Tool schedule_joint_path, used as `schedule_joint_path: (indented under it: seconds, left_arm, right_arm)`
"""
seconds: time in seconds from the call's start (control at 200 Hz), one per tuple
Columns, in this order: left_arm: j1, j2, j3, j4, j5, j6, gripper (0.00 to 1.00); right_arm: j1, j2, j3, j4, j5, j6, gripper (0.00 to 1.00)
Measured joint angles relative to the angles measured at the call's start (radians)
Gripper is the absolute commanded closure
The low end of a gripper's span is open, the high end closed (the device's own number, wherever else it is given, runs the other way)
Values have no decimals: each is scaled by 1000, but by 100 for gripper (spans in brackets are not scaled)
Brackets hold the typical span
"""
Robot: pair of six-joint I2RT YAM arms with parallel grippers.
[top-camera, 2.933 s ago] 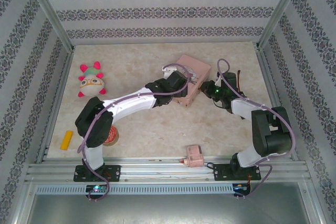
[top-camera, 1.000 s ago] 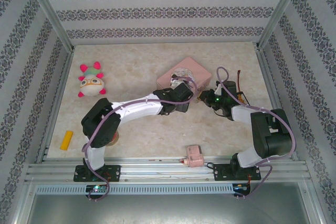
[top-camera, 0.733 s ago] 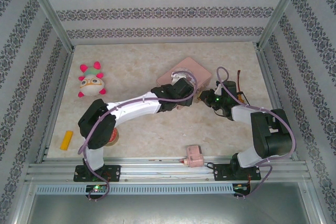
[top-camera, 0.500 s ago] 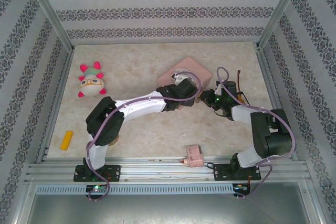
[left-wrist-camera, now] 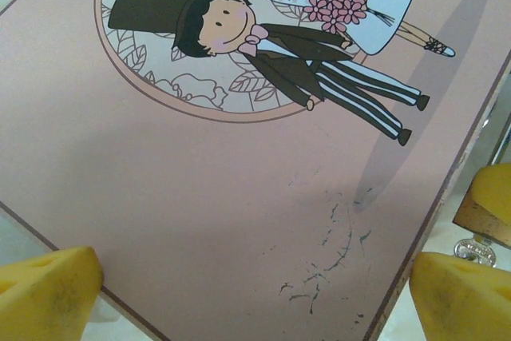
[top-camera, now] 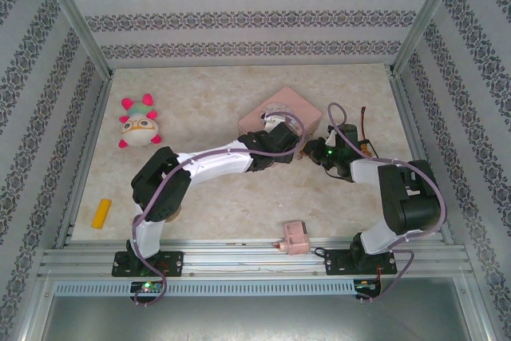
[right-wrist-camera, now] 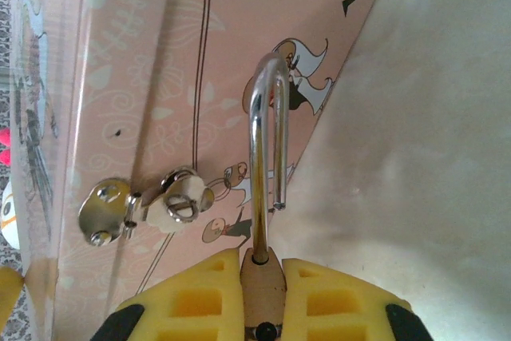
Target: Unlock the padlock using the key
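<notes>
The tiny brass-gold padlock [right-wrist-camera: 262,273] is pinched between the yellow foam fingers of the right gripper [right-wrist-camera: 263,291], which is clamped tight on its body. Its thin silver U-shaped shackle [right-wrist-camera: 257,117] points straight out ahead of the fingertips, one leg seated in the body and the other hanging free. Just beside the shackle runs the side wall of a flat pink tin box [right-wrist-camera: 144,77], with its small silver hasp [right-wrist-camera: 144,201] near the gripper's tip. The left gripper [left-wrist-camera: 255,299] stands wide open and empty over the box's lid, a printed cartoon bride and groom [left-wrist-camera: 263,37] ahead of its yellow fingertips [left-wrist-camera: 48,293]. Seen from above, the two grippers nearly meet at the box's near edge on the beige marbled worktop [top-camera: 200,93]. Well off to the left gripper's left lie a round plush toy with pink spikes [top-camera: 140,123] and a yellow block [top-camera: 101,213], and a small pink block [top-camera: 295,237] sits back by the arm bases.
</notes>
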Motion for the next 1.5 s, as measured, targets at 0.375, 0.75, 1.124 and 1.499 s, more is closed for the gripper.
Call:
schedule_joint_path:
  seconds: [0.375,0.75,1.124,1.499]
  left_arm:
    - [0,-5,-10,2,-12,0,1]
    - [3,-44,-73,3,-53,-7,1]
    - [76,-114,-208,-61,-103,-7,1]
    - [202,-140,-227,-57,-84,13,1]
  right_arm:
    - [0,7,32,29,23,26,100]
    - [-1,-3,35,18,42,37,100]
    - [-1,-156,34,-167,41,-56,100]
    - [0,-269,34,-443,-26,-225,100]
